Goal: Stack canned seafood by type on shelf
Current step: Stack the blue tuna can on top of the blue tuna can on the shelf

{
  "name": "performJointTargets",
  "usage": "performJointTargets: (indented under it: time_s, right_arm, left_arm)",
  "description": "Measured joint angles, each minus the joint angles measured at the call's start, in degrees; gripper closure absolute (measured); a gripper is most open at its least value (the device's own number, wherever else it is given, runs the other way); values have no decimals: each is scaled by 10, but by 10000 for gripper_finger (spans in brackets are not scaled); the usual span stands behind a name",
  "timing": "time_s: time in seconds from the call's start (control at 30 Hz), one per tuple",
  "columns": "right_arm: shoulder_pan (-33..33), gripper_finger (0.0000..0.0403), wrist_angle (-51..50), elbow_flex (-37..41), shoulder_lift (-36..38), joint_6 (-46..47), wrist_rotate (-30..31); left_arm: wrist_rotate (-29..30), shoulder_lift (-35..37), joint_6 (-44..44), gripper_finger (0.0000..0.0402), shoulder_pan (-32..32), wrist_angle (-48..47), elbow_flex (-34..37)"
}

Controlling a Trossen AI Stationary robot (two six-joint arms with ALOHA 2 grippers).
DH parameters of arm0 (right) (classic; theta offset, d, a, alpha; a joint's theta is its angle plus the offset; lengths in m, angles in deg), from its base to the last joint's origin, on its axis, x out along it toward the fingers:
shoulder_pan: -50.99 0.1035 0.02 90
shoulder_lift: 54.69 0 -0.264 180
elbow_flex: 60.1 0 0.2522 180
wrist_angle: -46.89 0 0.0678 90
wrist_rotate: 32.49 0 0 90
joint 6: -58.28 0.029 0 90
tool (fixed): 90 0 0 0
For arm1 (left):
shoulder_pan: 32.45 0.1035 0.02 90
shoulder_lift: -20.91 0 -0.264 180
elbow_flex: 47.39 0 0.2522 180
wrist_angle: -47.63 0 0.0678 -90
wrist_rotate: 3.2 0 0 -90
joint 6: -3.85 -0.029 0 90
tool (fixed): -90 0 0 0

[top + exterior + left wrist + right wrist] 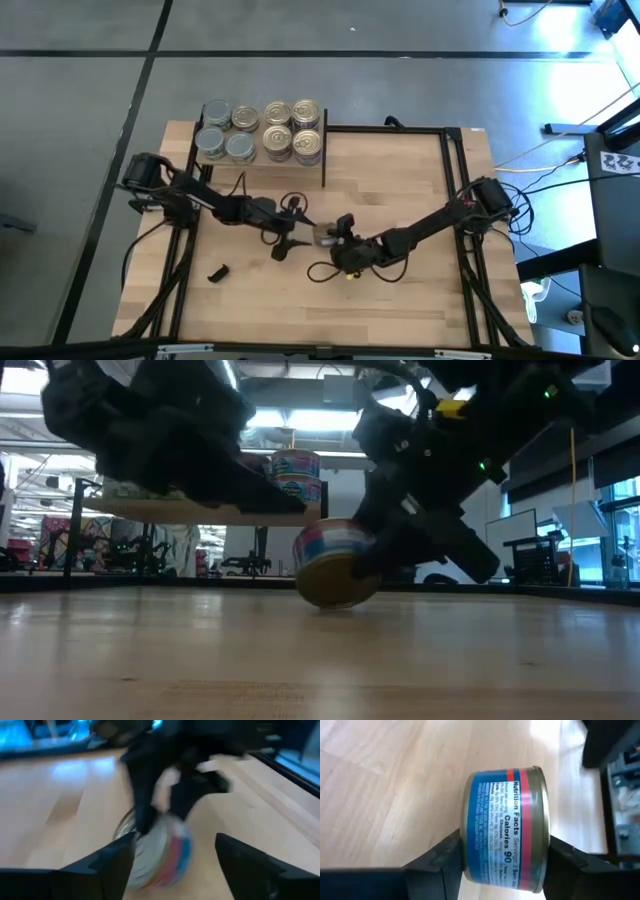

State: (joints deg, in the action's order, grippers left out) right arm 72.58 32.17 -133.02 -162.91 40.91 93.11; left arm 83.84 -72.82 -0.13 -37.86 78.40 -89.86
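Nearest the low camera lies bare wooden tabletop (300, 660), and on it, tipped onto its edge, a tin (335, 567) with a blue, red and pink label and a gold end face. The right gripper (335, 240) has its two fingers (440, 860) pressed against the tin's flat ends, so the can is clamped with its label turned sideways; the nutrition panel reads clearly in the right wrist view. The tin's lower rim touches the table.

Just beside it, the left gripper (297, 232) stands with its jaws spread apart, holding nothing; in its wrist view the dark fingers (105, 865) flank the tin without touching it, and the right arm's dark body blocks what is behind. The two grippers meet near the middle of the table.

A small dark object (216, 272) lies alone on the tabletop toward the near left corner; what it is cannot be made out.

Farther back stands the shelf (300, 172), a raised light wood board in a black frame, at the table's far left. On it the high view shows eight can tops: three silver-grey ones (226, 130) grouped on the left, five gold pull-tab ones (292, 130), four of them on the right. How many are stacked beneath cannot be told.
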Motion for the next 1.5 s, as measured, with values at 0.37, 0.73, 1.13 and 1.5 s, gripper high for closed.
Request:
performJointTargets:
  time_s: [0.37,0.73,1.13,1.5]
  right_arm:
    - [-3,205,99,0,6,38,-15]
    - [-15,206,165,-1,10,62,-16]
    - [-19,186,172,-1,11,75,-54]
    - [17,24,-1,-3,104,157,-43]
  left_arm:
    - [110,19,-133,105,-55,-52,-2]
    - [117,19,-125,120,-63,-52,-2]
    - [127,19,-125,215,-71,-49,-2]
    - [284,177,-40,222,-133,-253,-3]
